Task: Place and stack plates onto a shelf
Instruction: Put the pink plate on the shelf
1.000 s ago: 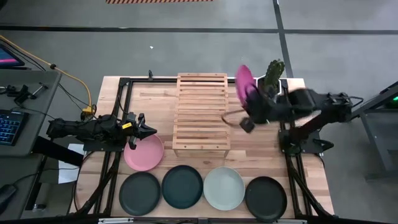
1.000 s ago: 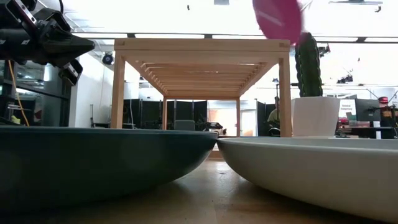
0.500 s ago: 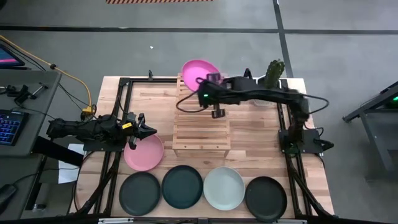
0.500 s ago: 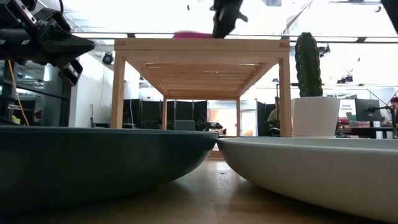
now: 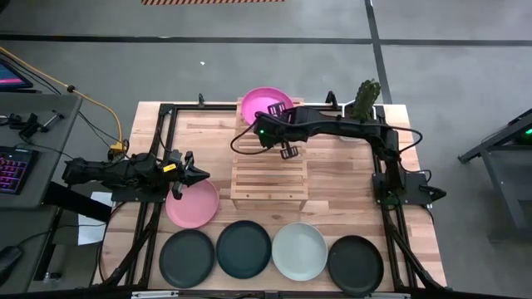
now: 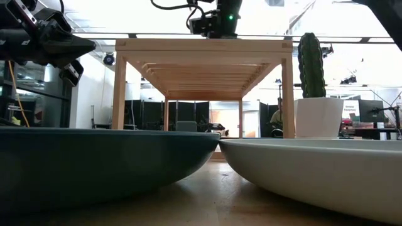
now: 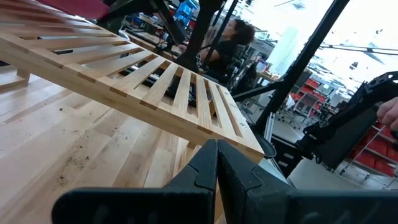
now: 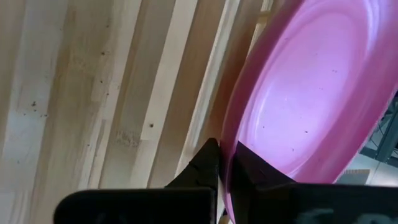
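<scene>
Pink is what has moved: a second ago your right gripper (image 5: pixel 270 121) carried the pink plate (image 5: pixel 266 106) on edge near the cactus pot (image 5: pixel 363 104), well off to the side; now that plate lies nearly flat over the far end of the shelf (image 5: pixel 268 174). From the right wrist view the two fingers pinch the plate's rim, with the slats just beneath, so you hold it and have not let go. I judge the first placement is nearly made; lowering and opening comes next.

Your right arm reaches across from its base on the right side of the table, stretched almost straight toward the shelf's far end, with the wrist over the slats.

Your left gripper (image 5: pixel 196 175) waits near the table's left side, fingers pressed together on nothing, pointing at the shelf and hanging high above the edge of the second pink plate (image 5: pixel 193 203). Three dark plates (image 5: pixel 187 257) and the pale mint plate (image 5: pixel 299 251) sit in a row along the near edge, untouched
</scene>
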`<act>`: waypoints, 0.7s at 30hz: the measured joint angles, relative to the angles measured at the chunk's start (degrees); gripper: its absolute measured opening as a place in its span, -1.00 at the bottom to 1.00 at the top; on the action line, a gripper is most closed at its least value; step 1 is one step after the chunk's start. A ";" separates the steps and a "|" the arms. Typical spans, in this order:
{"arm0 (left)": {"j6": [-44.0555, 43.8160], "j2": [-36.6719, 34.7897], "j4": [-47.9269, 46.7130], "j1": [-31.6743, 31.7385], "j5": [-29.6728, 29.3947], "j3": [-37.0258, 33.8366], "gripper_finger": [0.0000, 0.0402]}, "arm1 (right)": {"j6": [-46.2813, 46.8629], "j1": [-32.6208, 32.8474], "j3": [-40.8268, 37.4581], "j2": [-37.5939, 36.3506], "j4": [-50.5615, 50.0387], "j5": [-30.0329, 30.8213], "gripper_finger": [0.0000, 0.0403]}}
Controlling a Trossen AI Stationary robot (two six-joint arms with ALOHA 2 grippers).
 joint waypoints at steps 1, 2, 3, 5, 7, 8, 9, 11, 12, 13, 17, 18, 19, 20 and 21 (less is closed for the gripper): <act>0.00 0.00 0.00 0.00 0.02 0.00 -1.00 | 0.00 0.00 0.00 0.00 -0.17 -0.02 -1.00; 0.00 0.00 -0.02 0.00 0.02 0.00 -1.00 | 0.00 0.00 0.00 -0.01 -0.21 -0.05 -1.00; 0.00 0.00 -0.01 0.00 0.02 0.00 -1.00 | 0.00 0.02 0.00 0.00 -0.27 -0.08 -1.00; 0.00 0.00 -0.02 0.00 0.00 0.00 -1.00 | 0.00 0.04 0.00 0.00 -0.42 -0.07 -1.00; 0.00 0.00 -0.02 -0.01 0.00 0.00 -1.00 | 0.13 0.04 0.00 0.00 -0.41 -0.07 -1.00; 0.00 0.00 -0.02 0.00 0.02 0.00 -1.00 | 0.15 0.04 0.00 0.00 -0.44 -0.07 -1.00; 0.00 0.00 -0.02 0.00 0.00 0.00 -1.00 | 0.15 0.04 0.00 0.00 -0.44 -0.07 -1.00; 0.00 0.00 -0.02 0.00 0.02 0.00 -1.00 | 0.19 0.04 0.00 0.00 -0.42 -0.07 -1.00; 0.00 0.00 -0.02 0.00 0.02 0.00 -1.00 | 0.20 0.07 0.00 0.00 -0.42 -0.07 -1.00; 0.00 0.00 -0.02 0.00 0.01 0.00 -1.00 | 0.20 0.07 0.00 0.00 -0.43 -0.07 -1.00; 0.00 0.00 -0.02 0.00 0.02 0.00 -1.00 | 0.53 0.07 0.00 0.00 -0.44 -0.07 -1.00; 0.00 0.00 -0.01 0.00 0.02 0.00 -1.00 | 0.77 0.07 0.00 0.03 -0.44 -0.07 -1.00; 0.00 0.00 -0.01 0.00 0.01 -0.01 -1.00 | 1.33 0.07 0.00 0.03 -0.42 -0.07 -1.00; 0.00 0.00 -0.01 0.00 0.00 0.00 -1.00 | 1.55 0.07 0.00 0.03 -0.43 -0.05 -0.99; 0.00 0.00 -0.02 0.00 0.02 0.00 -1.00 | 1.55 0.07 0.00 0.03 -0.45 -0.03 -0.97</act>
